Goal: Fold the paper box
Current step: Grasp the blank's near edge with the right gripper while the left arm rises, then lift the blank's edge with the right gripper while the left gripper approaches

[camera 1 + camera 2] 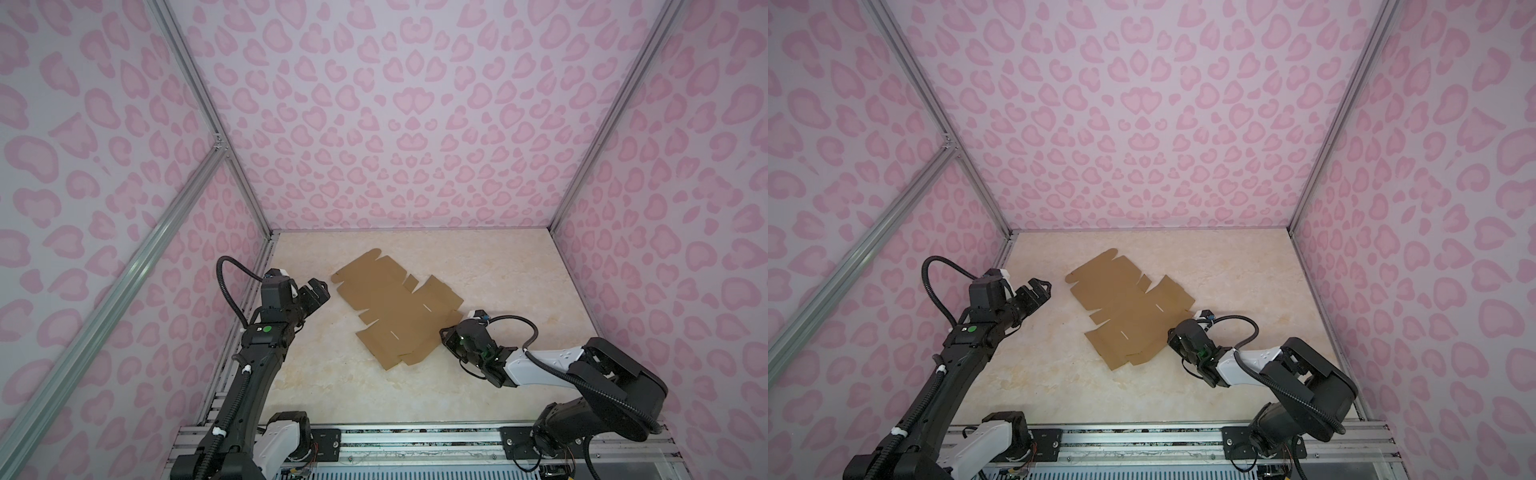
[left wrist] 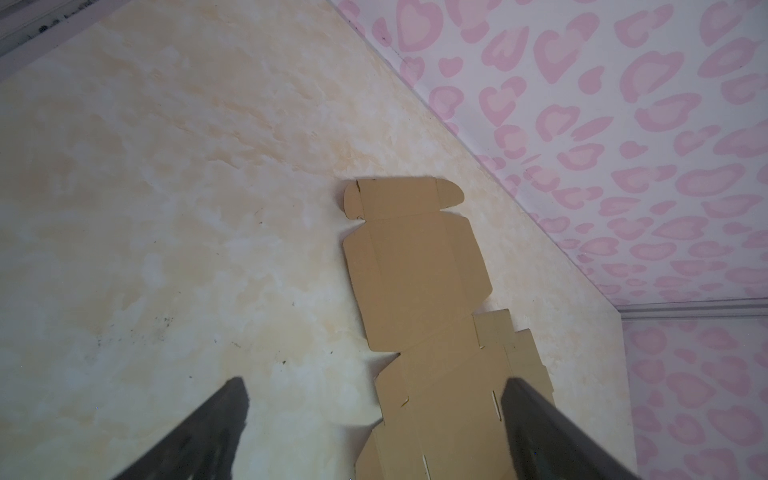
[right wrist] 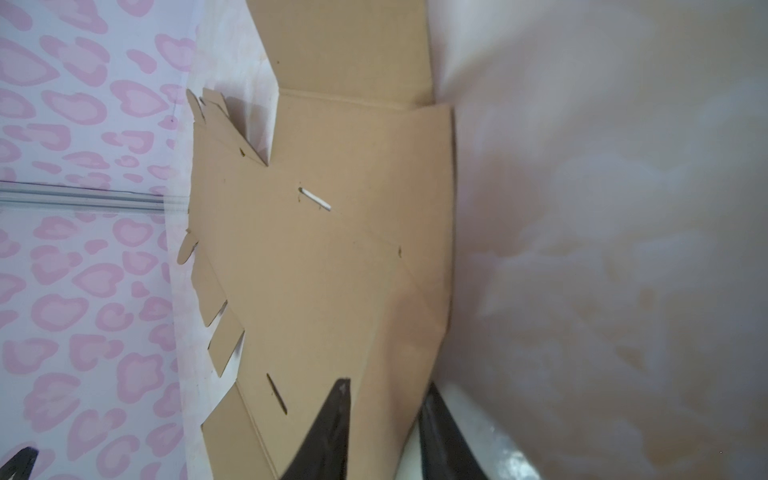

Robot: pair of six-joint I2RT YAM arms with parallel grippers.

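Observation:
The paper box (image 1: 395, 307) (image 1: 1129, 307) is a flat brown die-cut sheet with flaps and slits, lying mid-table. My left gripper (image 1: 320, 291) (image 1: 1040, 291) hovers off its left end, open and empty. In the left wrist view the sheet (image 2: 415, 270) stretches away between the wide-apart fingers of that gripper (image 2: 374, 386). My right gripper (image 1: 446, 332) (image 1: 1173, 332) is low at the sheet's right edge. In the right wrist view its jaws (image 3: 387, 382) stand narrow, one finger over and one under a slightly raised edge flap of the sheet (image 3: 324, 249). Whether they press on it does not show.
The beige marbled table (image 1: 498, 270) is walled on three sides by pink heart-patterned panels (image 1: 415, 124). An aluminium rail (image 1: 415, 440) carrying both arm bases runs along the front edge.

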